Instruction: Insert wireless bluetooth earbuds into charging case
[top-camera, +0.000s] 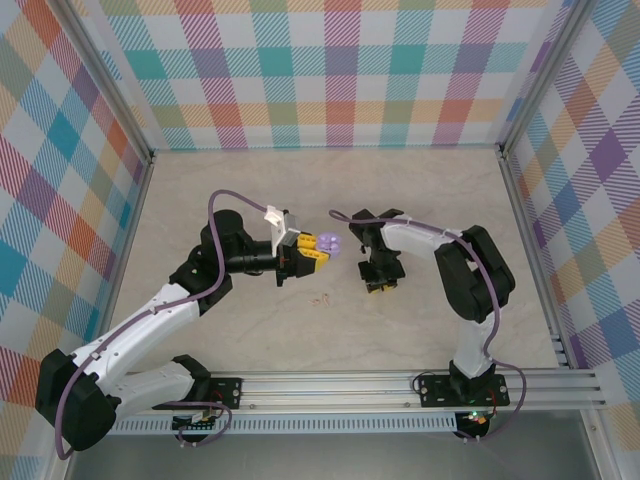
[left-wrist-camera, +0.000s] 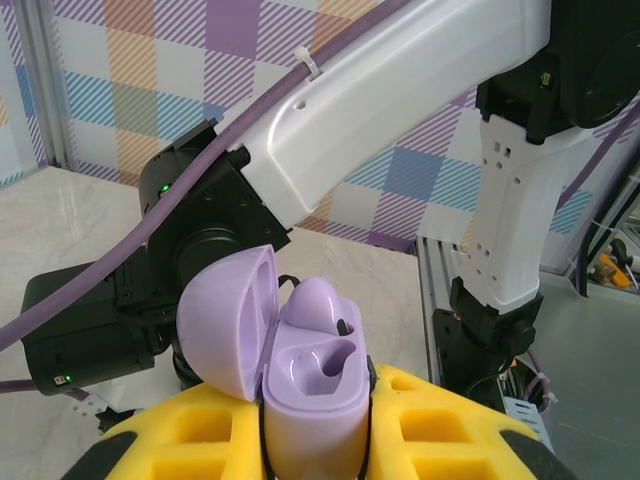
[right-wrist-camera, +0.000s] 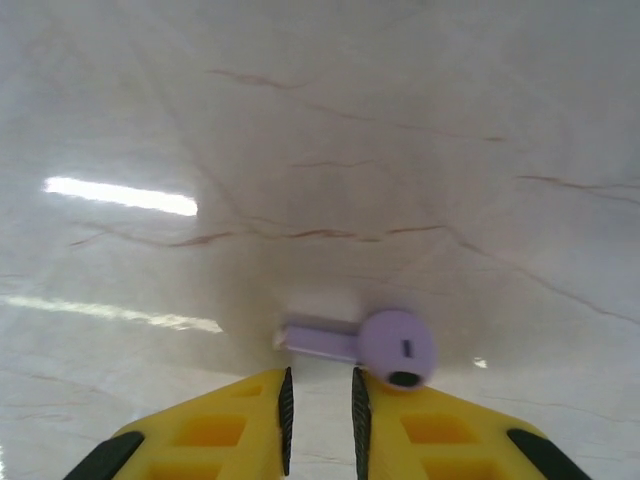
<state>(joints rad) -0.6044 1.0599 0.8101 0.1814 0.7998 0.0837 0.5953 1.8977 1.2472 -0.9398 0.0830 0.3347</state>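
Yellow left end effector (left-wrist-camera: 315, 420) gripping open lilac case (left-wrist-camera: 300, 375), one earbud (left-wrist-camera: 322, 305) seated.

Lab test cell, plaid walls (top-camera: 330, 70), aluminium frame (top-camera: 400, 385)

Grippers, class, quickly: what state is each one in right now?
Left gripper: shut on the open lilac charging case.
Right gripper: nearly shut, holding nothing; a lilac earbud lies beyond its fingertips.

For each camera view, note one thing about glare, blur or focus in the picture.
Top external: even lighting, sharp throughout. Left wrist: the open lilac case is crisp, while the checked wall behind is softer. Right wrist: the lilac earbud is blurred, and bright streaks of glare lie across the table.
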